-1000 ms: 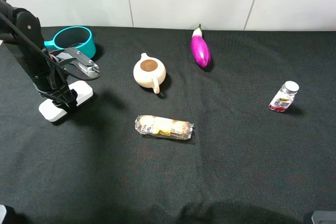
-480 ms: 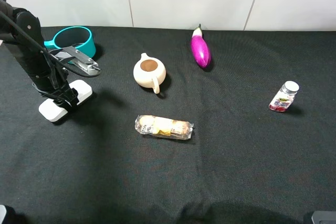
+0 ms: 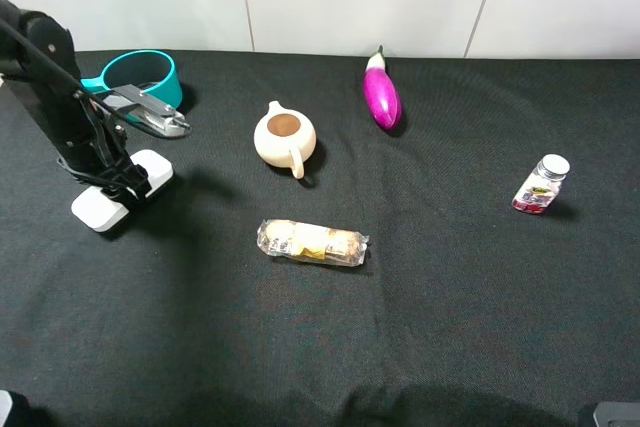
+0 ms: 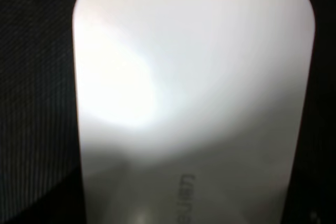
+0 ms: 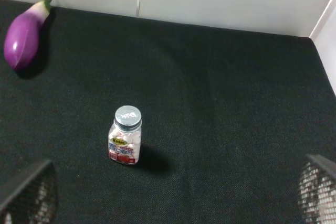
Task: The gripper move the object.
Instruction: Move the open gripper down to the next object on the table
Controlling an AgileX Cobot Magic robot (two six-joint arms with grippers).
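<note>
The object, a flat white oblong case (image 3: pixel 98 209), lies on the black cloth at the far left. My left gripper (image 3: pixel 118 179) reaches down over its middle with black fingers on either side of it, shut on it. The left wrist view is filled by the case's smooth white top (image 4: pixel 189 93); dark fingers show at the lower corners. My right gripper (image 5: pixel 173 187) is open and empty, with its fingertips (image 5: pixel 26 192) at the lower corners of the right wrist view, well short of a small pill bottle (image 5: pixel 125 136).
A teal cup (image 3: pixel 140 77) stands just behind the left arm. A cream teapot (image 3: pixel 285 137), a purple eggplant (image 3: pixel 381 95), a clear-wrapped snack roll (image 3: pixel 312 242) and the pill bottle (image 3: pixel 540 185) are spread over the cloth. White wall panels stand behind.
The left gripper has risen slightly, still shut on the white case. The other objects and the right arm have not moved.
</note>
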